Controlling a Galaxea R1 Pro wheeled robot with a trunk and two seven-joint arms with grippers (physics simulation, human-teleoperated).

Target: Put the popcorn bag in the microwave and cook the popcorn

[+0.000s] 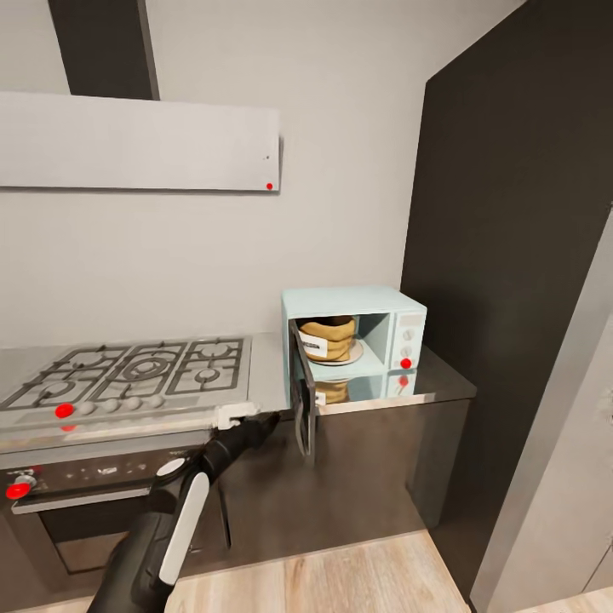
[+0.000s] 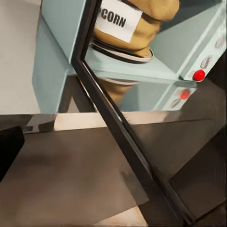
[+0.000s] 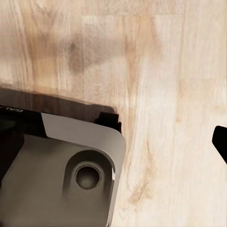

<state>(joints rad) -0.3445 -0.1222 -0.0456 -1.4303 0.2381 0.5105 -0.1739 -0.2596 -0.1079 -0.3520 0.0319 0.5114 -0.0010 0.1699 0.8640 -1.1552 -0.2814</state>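
Observation:
The mint-blue microwave point(image 1: 375, 328) stands on the grey countertop point(image 1: 443, 385) with its dark glass door point(image 1: 302, 404) swung open toward me. Inside, the tan popcorn bag point(image 1: 328, 338) sits upright on the round turntable plate point(image 1: 351, 354). The left wrist view shows the popcorn bag point(image 2: 151, 26) with its white label, behind the door's edge point(image 2: 123, 137). My left gripper point(image 1: 269, 420) reaches to just left of the door's outer edge, open and holding nothing. One dark fingertip point(image 3: 221, 143) of my right gripper hangs over the wooden floor. The popcorn is visible.
A gas hob point(image 1: 128, 370) lies left of the microwave, with a built-in oven point(image 1: 77, 502) below and a range hood point(image 1: 136, 140) above. A tall dark cabinet point(image 1: 511, 255) rises at the right. The robot base point(image 3: 61, 175) sits on the wooden floor point(image 3: 156, 71).

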